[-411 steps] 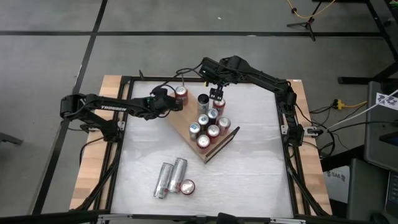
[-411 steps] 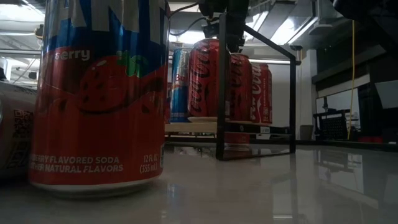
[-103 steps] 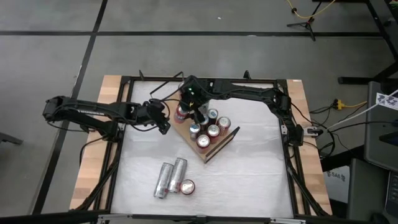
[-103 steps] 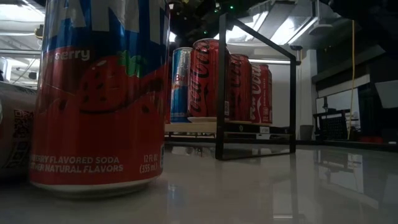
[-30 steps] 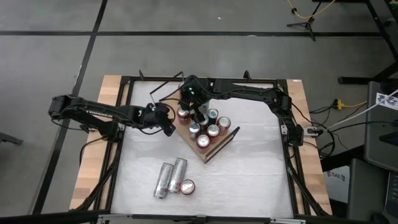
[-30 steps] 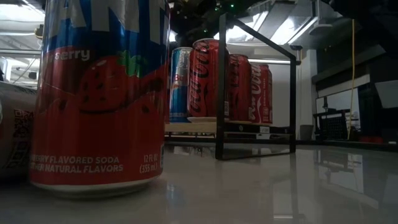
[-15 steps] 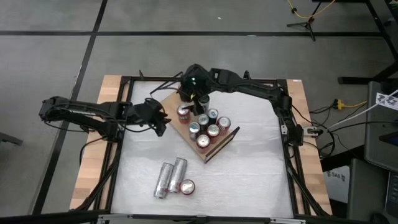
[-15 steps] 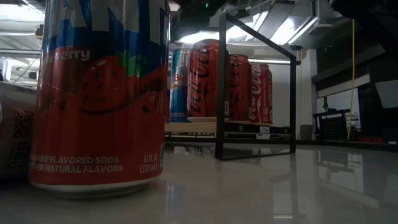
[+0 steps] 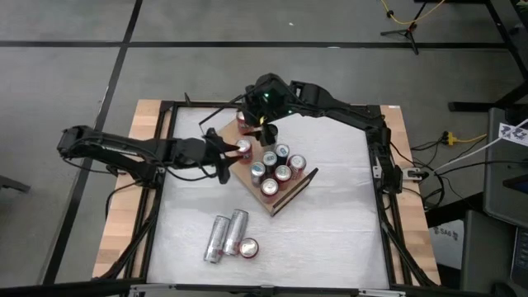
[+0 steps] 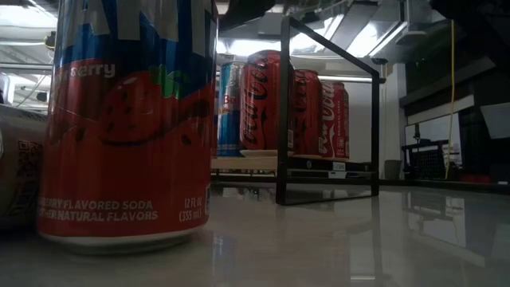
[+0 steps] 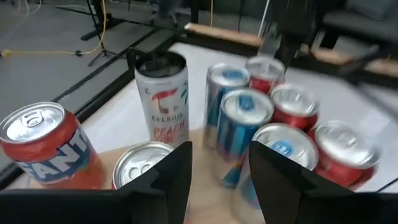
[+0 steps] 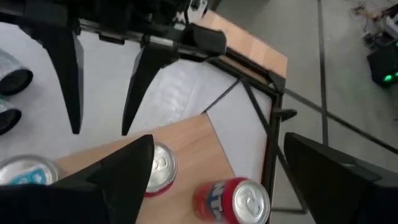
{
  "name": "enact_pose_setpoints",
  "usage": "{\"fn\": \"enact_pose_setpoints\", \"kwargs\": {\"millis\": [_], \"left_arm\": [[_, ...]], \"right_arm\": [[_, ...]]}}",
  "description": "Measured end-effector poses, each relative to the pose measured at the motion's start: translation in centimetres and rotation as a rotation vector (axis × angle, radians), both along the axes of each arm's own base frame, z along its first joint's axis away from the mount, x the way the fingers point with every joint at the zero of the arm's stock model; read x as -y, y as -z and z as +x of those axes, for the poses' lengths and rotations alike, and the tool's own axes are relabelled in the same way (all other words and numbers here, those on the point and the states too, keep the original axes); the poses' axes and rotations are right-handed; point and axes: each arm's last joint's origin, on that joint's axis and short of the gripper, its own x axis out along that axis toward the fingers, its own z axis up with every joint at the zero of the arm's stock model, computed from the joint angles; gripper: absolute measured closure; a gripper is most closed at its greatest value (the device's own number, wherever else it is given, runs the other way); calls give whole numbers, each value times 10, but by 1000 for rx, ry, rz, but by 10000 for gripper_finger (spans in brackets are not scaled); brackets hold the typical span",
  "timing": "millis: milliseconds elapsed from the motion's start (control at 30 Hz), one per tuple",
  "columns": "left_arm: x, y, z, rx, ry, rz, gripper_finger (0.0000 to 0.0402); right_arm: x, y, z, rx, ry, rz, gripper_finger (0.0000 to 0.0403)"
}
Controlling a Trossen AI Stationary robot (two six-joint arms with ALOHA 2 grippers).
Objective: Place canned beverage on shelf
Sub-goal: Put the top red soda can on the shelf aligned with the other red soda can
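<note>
shelf cans just ahead of open left claw.

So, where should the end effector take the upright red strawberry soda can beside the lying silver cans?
Grip the red strawberry soda can around its round side wall, probably coming from above, since it stands upright. Keep to the sides that face away from the lying silver cans beside it.
</note>
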Motion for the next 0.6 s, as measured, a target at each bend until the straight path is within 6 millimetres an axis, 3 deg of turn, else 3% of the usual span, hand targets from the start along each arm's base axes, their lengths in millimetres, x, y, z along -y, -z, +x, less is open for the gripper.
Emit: {"fn": "enact_pose_setpoints", "kwargs": {"millis": [300,600], "left_arm": [[-1,25,18,-198,36,218,251],[-9,42,29,-268,-17,235,251]], "right_arm": [[0,0,0,-2,2,-1,56],[0,0,0,-2,2,-1,56]]}}
